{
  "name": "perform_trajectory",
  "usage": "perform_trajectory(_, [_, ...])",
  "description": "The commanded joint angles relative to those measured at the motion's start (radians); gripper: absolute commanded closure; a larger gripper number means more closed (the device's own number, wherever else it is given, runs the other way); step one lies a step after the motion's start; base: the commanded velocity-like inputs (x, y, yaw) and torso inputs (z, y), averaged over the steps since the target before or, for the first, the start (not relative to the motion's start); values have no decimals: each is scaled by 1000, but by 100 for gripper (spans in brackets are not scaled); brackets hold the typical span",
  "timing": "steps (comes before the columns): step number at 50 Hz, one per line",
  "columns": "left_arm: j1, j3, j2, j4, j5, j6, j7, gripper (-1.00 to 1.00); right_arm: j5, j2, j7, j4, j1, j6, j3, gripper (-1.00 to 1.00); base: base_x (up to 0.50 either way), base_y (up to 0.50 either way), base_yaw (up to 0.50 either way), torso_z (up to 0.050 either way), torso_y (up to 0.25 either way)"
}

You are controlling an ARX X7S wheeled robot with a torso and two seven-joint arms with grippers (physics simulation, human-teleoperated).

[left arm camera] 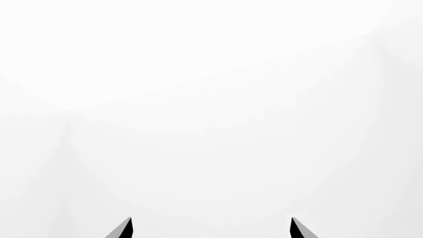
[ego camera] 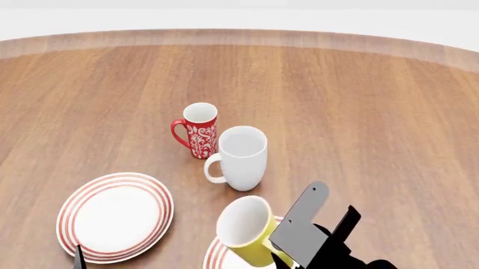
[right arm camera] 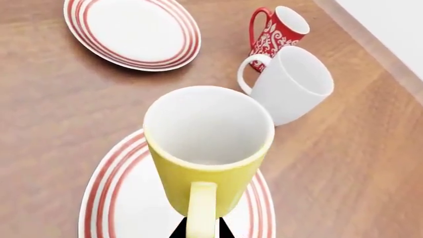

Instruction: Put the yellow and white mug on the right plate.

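The right gripper (ego camera: 288, 259) clamps the handle of the yellow and white mug (ego camera: 248, 230), holding it tilted above the right plate (ego camera: 216, 255) at the near edge of the wooden table (ego camera: 359, 112); whether the mug's base touches the plate is hard to judge. Beyond stand a plain white mug (ego camera: 241, 157) and, just behind it, a red floral mug (ego camera: 198, 129). A matching left plate (ego camera: 116, 216) lies apart. The left gripper (left arm camera: 211, 229) faces blank white, jaws wide apart.
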Motion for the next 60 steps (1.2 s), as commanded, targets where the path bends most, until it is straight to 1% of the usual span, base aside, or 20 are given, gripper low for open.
perform_trajectory(1, [0, -22, 18, 1, 11, 3, 19, -100, -40, -45, -40, 33, 13, -19, 16, 100, 0, 0, 0, 0, 0])
perform_trajectory(16, [4, -12, 11, 5, 14, 1, 18, -100, -24, -51, -50, 61, 10, 0, 17, 100, 0, 0, 0, 0, 0])
perform_trajectory(34, [-2, -4, 8, 3, 16, -12, 17, -100, -21, -76, -66, 126, 6, -27, 18, 100, 0, 0, 0, 0, 1])
perform_trajectory(60, [-6, 10, 2, -8, 17, -20, 12, -100, -17, -89, -74, 164, -21, -42, 10, 100, 0, 0, 0, 0, 0])
